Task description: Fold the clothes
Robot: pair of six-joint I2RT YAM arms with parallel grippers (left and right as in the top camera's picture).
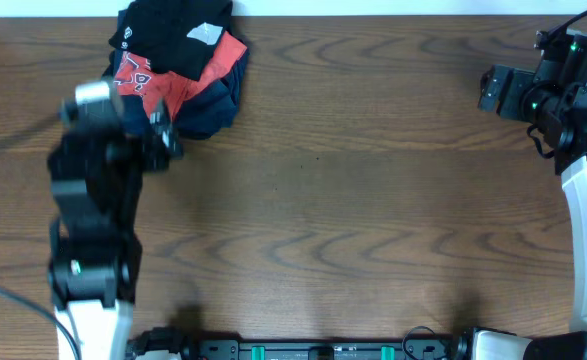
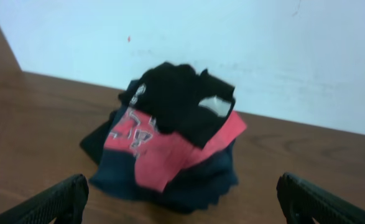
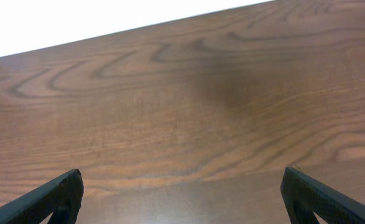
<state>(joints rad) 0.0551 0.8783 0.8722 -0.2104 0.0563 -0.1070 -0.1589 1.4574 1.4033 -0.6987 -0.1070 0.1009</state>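
Observation:
The clothes, a black T-shirt (image 1: 171,30) with a pale neck label, lie crumpled on top of a pile at the table's far left corner. In the left wrist view the black T-shirt (image 2: 176,99) sits a short way ahead of my left gripper (image 2: 182,199), whose fingers (image 2: 58,202) stand wide apart with nothing between them. In the overhead view the left gripper (image 1: 165,135) hovers just at the pile's near-left side. My right gripper (image 1: 495,90) is at the far right, well away from the pile. The right wrist view shows that gripper (image 3: 182,186) open over bare wood.
Under the black T-shirt lie a red shirt (image 1: 178,78) with white lettering and a dark navy garment (image 1: 215,108). The brown wooden table (image 1: 353,200) ends at a pale wall (image 2: 263,50) right behind the pile.

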